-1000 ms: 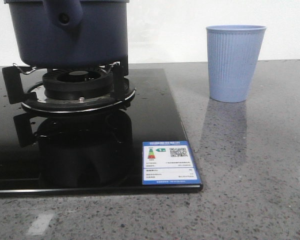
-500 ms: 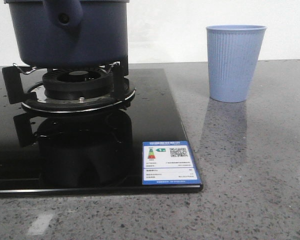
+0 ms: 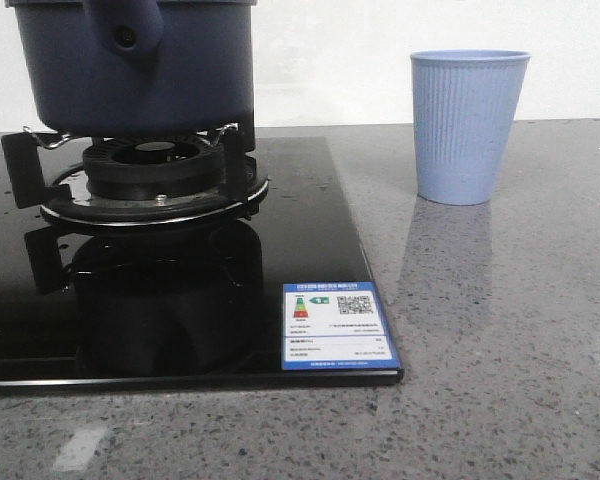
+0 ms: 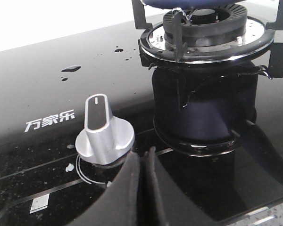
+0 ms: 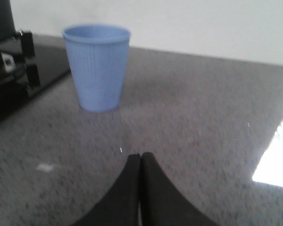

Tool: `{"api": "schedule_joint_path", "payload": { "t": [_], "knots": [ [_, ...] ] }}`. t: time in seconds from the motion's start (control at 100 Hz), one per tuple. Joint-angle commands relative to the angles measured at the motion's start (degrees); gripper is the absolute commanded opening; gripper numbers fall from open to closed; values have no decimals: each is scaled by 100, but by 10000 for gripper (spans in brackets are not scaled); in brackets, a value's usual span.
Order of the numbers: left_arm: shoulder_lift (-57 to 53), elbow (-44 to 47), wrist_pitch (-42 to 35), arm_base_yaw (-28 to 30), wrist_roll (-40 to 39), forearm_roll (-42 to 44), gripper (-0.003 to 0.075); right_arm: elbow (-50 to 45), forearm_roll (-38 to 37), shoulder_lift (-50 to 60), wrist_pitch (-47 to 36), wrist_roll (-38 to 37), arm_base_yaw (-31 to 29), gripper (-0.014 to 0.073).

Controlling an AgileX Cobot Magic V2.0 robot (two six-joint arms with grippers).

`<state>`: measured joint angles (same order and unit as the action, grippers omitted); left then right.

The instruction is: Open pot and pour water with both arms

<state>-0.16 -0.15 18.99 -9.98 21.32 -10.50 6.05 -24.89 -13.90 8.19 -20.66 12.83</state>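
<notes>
Pot (image 3: 135,70) on burner (image 3: 152,170), blue cup (image 3: 468,125) well apart

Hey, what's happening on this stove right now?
Nothing is being handled yet. The pot sits on the burner of the black cooktop, and the light-blue cup stands upright on the grey counter beside it. The left gripper is shut near the silver knob; the right gripper is shut over the counter, facing the cup.
</notes>
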Motion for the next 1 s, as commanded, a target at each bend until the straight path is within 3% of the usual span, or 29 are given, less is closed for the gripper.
{"api": "schedule_joint_path", "payload": {
  "t": [0.0,0.13,0.33,0.48,0.58,0.99],
  "knots": [
    [-134,74,-253,18,-68,-20,-20,-236,463,-29,-670,490,-358,-68],
    [-134,74,-253,18,-68,-20,-20,-837,959,2,-1384,490,-869,-68],
    [-134,74,-253,18,-68,-33,-20,-813,1101,592,-316,490,-1204,-68],
    [-134,74,-253,18,-68,-41,-20,-813,1643,1256,813,818,-1231,-68],
    [-134,74,-253,18,-68,-41,-20,-813,1656,1557,988,1152,-1283,-68],
    [-134,74,-253,18,-68,-41,-20,-813,1603,1545,997,1182,-1321,-68]
  ]
}}
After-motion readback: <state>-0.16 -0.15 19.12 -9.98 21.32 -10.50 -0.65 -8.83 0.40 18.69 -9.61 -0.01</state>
